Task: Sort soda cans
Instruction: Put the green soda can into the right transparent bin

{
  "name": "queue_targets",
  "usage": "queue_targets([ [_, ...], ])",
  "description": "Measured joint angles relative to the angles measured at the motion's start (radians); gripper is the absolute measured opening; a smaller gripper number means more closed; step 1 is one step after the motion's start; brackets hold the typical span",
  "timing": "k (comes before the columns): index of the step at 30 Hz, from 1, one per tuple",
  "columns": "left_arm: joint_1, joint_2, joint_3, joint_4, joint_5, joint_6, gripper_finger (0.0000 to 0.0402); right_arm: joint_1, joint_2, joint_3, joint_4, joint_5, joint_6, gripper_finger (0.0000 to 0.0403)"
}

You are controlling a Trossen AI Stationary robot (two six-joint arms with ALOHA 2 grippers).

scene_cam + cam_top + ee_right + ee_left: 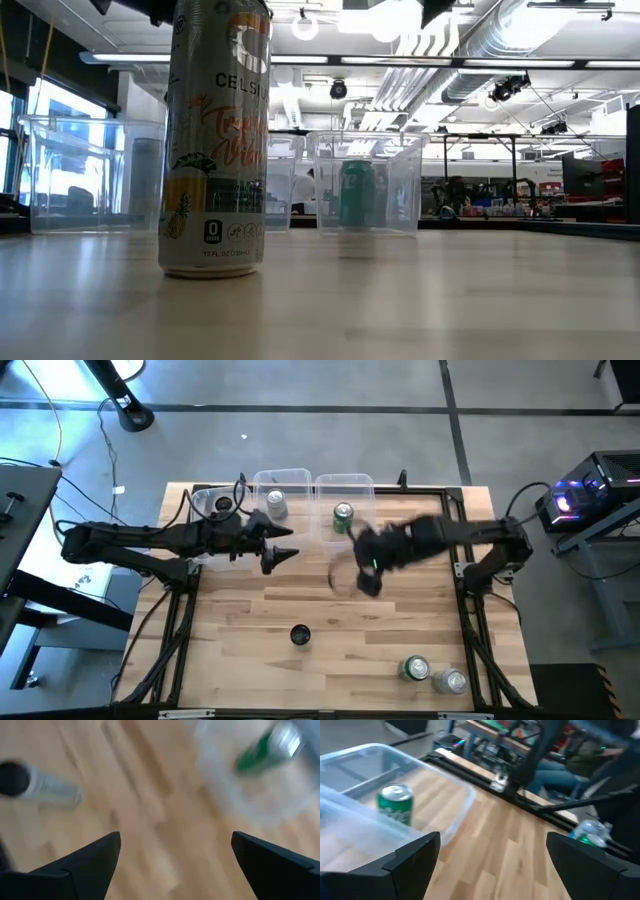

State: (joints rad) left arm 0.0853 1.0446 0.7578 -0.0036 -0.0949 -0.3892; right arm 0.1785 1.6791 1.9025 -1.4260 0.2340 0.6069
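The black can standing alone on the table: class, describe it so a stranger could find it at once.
Start at the wooden table and go to its near edge, away from the clear bins. The black can stands upright alone left of centre; the two cans at the near right corner are paired, green and silver.

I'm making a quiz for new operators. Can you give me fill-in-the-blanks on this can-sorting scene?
1. The bin on the right holds one ____ can.
2. Cans already in bins: ____.
3. The black can stands ____ on the table.
4. The left gripper and the right gripper are both ____.

Missing words: green; three; upright; open
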Motion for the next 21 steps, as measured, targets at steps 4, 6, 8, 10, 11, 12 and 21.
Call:
queue_targets([
  [4, 0.000, 0.023, 0.000, 0.046, 0.070, 0.017, 0.0357, 0.173, 0.000, -0.076, -0.066, -0.035, 0.344, 0.0376],
  [6, 0.000, 0.030, 0.000, 0.070, 0.099, 0.016, 0.0357, 0.255, -0.001, -0.129, -0.079, -0.092, 0.518, 0.0376],
  [8, -0.001, 0.039, 0.000, 0.085, 0.120, 0.016, 0.0357, 0.333, 0.000, -0.188, -0.078, -0.141, 0.661, 0.0376],
  [10, -0.003, 0.045, 0.000, 0.083, 0.121, 0.004, 0.0357, 0.404, 0.001, -0.248, -0.064, -0.165, 0.794, 0.0376],
  [11, -0.003, 0.048, 0.000, 0.083, 0.121, -0.002, 0.0357, 0.436, 0.001, -0.279, -0.047, -0.171, 0.855, 0.0376],
  [12, -0.003, 0.049, 0.000, 0.084, 0.121, -0.008, 0.0357, 0.466, 0.000, -0.307, -0.028, -0.181, 0.905, 0.0376],
  [21, -0.003, 0.049, 0.000, 0.077, 0.119, -0.051, 0.0357, 0.623, 0.001, -0.499, 0.196, -0.224, 1.123, 0.0376],
])
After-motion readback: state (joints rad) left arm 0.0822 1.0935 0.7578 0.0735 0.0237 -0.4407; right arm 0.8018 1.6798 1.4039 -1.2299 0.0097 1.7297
